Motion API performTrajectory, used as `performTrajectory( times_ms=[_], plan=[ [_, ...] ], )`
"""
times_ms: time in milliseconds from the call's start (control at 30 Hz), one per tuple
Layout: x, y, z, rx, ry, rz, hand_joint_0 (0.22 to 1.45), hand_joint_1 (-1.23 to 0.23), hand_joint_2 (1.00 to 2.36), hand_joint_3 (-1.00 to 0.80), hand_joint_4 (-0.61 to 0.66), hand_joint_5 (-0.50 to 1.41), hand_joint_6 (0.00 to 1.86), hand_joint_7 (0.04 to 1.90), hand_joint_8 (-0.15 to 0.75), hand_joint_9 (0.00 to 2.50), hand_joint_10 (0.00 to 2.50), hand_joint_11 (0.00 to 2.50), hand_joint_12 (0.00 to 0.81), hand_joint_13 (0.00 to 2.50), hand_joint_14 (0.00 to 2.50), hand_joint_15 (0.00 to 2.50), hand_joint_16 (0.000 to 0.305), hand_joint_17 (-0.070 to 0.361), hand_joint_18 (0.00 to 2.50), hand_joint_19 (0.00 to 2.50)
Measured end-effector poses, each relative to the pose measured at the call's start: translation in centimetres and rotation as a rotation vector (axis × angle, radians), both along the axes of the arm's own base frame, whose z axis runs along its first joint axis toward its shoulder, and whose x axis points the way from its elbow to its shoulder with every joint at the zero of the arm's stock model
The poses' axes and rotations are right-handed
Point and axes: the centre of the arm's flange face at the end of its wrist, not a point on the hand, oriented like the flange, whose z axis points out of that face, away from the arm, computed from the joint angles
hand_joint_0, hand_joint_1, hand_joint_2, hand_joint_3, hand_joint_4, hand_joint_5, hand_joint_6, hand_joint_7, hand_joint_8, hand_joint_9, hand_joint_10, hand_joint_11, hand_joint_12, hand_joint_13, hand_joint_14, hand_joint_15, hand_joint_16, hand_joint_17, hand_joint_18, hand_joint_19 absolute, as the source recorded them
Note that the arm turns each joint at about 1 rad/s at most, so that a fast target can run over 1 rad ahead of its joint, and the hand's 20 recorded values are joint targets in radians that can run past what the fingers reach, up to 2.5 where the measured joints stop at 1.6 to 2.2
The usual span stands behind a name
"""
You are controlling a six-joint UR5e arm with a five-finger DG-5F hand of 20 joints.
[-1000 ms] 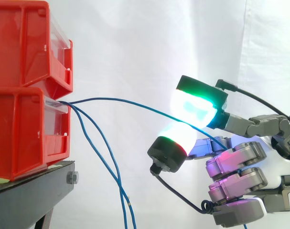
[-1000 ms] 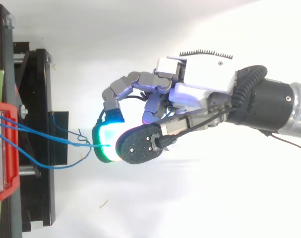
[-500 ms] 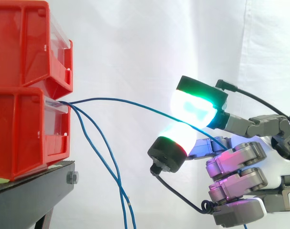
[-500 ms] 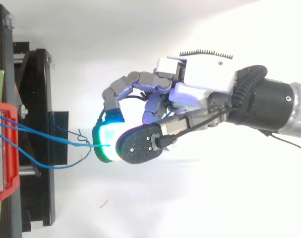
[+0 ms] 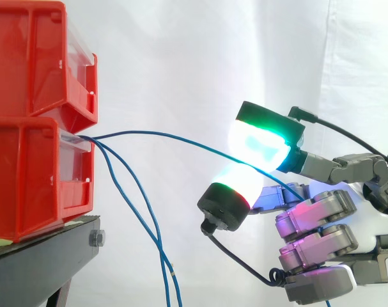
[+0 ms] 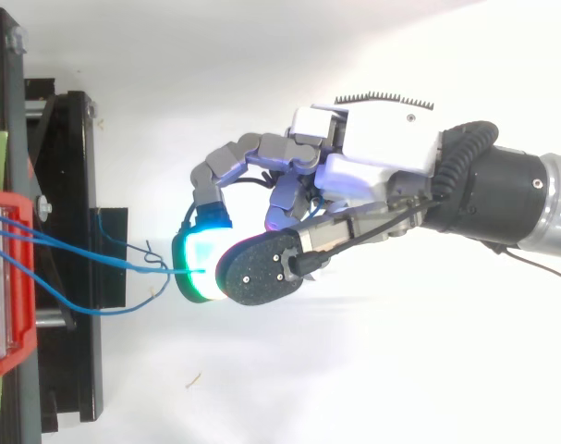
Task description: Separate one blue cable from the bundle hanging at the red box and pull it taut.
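**wire_wrangler:** Where's the cable sitting right now?

**padfingers:** Starting on the left, there's an upper red bin (image 5: 34, 57) stacked on the lower red box (image 5: 34, 179), and both sit on a black stand (image 5: 46, 252). The blue wires come out at the box's front lip. The bundle (image 5: 142, 220) droops down just right of the box. One blue cable (image 5: 162, 135) heads off to the right in a shallow arc, well apart from the droopy ones, and runs in between the glowing pads (image 5: 261, 144) of the robot hand (image 5: 318, 220).

**wire_wrangler:** So is it actually gripped?

**padfingers:** Looks like it. The thumb and one finger are pinching the blue cable between their pads. The other fingers are curled underneath, holding nothing.

**wire_wrangler:** How do you reckon it handles?

**padfingers:** It's thin, light and floppy, with basically no stiffness. The jacket looks smooth, so my guess is it slides easily between those fat rounded pads. The arc tells me it isn't taut yet. The grab point seems fine to me, out on the free span and clear of the bundle. I'd pull straight right, away from the box, and gently. I can't see how it's anchored inside the box, so a hard tug could yank it loose.
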Motion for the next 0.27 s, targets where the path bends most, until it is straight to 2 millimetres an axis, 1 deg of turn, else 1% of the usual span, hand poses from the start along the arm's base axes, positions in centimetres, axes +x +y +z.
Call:
performTrajectory(
  times_ms=[267],
  plan=[
    [0.01,0.04,0.0,0.0,0.0,0.001,0.83,-0.87,1.01,-0.36,-0.2,-0.2,0.9,1.36,0.278,1.34,1.17,1.67,0.327,1.11,1.8,1.55,0.034,0.077,1.21,1.27]
  ],
)
